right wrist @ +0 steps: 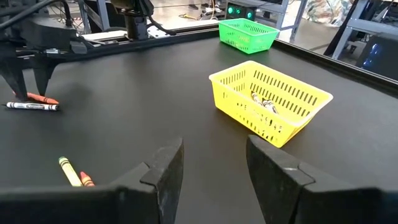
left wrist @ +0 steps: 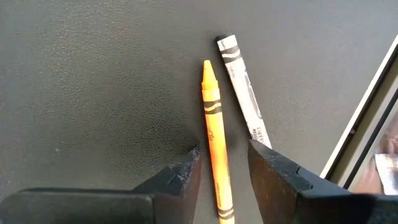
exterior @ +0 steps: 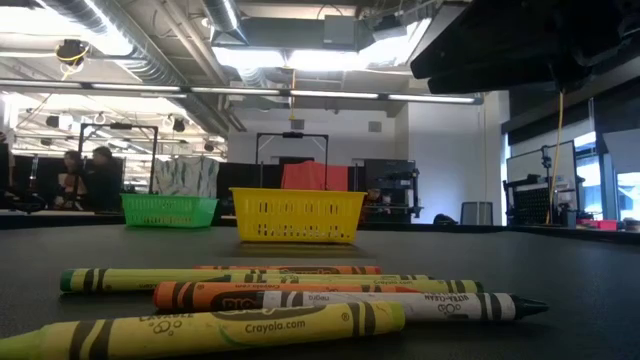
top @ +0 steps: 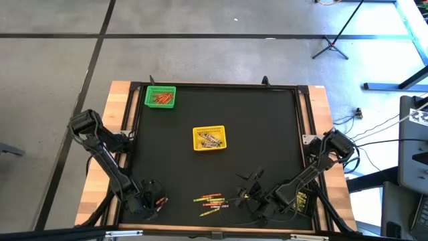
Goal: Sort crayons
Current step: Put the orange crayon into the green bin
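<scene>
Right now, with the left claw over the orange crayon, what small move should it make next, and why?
Probably lower and close. The left claw is open, its fingers on either side of the orange crayon without gripping it. The white crayon lies close beside it, so it should close carefully.

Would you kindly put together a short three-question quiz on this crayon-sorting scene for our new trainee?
1. True or false: the left claw stands open around an orange crayon lying on the mat.
2. Multiple choice: the yellow basket sits (a) at the mat's far left corner, (b) near the mat's middle, (c) off the table.
3. Fill in: the white-wrapped crayon beside the orange one lies ____ the left claw's fingers.

Key: 1 true; 2 b; 3 outside. The right claw is open too, empty, facing the yellow basket; the green basket holds orange crayons.
</scene>
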Robot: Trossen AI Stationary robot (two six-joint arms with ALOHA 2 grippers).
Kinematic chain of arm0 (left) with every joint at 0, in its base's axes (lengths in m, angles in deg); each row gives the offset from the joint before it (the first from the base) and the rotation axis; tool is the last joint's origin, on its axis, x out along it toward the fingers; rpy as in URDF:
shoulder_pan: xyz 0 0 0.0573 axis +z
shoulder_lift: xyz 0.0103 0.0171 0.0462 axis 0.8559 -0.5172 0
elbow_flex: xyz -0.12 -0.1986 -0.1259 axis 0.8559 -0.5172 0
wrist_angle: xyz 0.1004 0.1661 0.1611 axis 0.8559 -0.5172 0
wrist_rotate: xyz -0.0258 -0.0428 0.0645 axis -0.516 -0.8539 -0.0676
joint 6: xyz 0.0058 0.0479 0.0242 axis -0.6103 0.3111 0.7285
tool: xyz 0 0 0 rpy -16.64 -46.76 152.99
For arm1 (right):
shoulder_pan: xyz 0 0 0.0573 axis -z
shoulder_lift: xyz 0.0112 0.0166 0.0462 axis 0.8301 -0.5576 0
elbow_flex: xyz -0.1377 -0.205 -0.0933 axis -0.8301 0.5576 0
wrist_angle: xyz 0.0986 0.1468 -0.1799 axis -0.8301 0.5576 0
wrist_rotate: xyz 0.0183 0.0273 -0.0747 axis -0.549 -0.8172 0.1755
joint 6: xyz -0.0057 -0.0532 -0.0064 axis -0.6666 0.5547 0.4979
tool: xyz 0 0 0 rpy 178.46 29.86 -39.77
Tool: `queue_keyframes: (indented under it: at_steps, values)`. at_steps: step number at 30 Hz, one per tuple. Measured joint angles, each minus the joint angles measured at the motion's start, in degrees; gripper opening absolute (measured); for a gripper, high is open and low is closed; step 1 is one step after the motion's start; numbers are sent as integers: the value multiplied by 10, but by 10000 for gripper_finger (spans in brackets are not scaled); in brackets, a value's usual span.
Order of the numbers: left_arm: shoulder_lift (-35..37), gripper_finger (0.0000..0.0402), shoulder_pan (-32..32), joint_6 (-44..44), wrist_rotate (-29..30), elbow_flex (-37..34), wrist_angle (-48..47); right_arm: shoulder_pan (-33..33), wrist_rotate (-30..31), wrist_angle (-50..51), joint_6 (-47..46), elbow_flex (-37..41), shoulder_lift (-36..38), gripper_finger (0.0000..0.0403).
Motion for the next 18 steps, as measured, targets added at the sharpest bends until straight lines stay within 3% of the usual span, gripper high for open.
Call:
queue_keyframes:
  at_steps: [10, 18]
  values:
    - [0, 110, 0, 36, -10, 1, -31, 0, 1, 0, 0, 0, 0, 172]
    - [0, 47, 0, 86, -10, 0, -40, 0, 1, 0, 0, 0, 0, 172]
